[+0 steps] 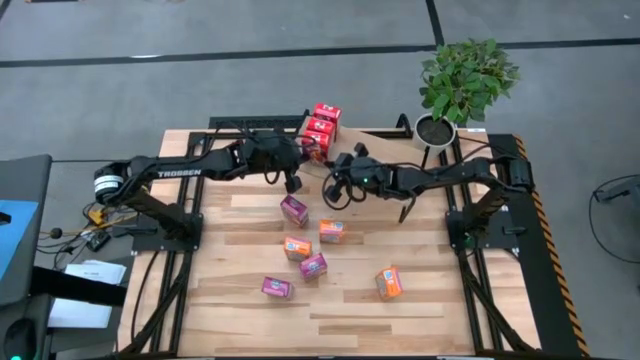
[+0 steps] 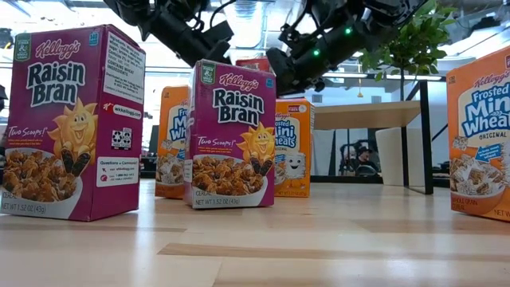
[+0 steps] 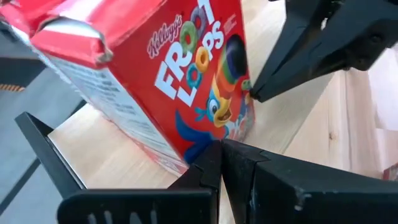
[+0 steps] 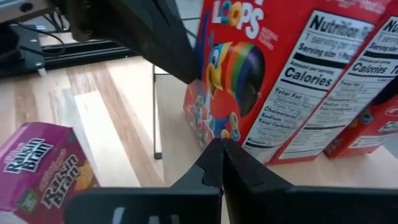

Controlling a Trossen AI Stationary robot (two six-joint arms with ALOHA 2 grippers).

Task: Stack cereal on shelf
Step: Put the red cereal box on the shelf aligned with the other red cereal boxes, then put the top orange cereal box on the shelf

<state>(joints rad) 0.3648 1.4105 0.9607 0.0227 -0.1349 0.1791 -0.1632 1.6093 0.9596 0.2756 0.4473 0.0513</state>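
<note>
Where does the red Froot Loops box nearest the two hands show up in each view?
High: red Froot Loops box at the shelf's front, between both hands.
Low: red top behind the middle Raisin Bran box.
Left wrist: fills the middle.
Right wrist: upper centre.
Shared landmark: the shelf.

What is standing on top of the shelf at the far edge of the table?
Red Froot Loops boxes stand on the shelf, about three in a row. Both arms partly cover the shelf board from above, so anything more there is hidden.

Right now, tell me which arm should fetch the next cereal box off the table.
Left, marginally. Both claws are shut and empty near the shelf. The left claw hangs just above the nearest purple box; the right claw sits a little further off.
</note>
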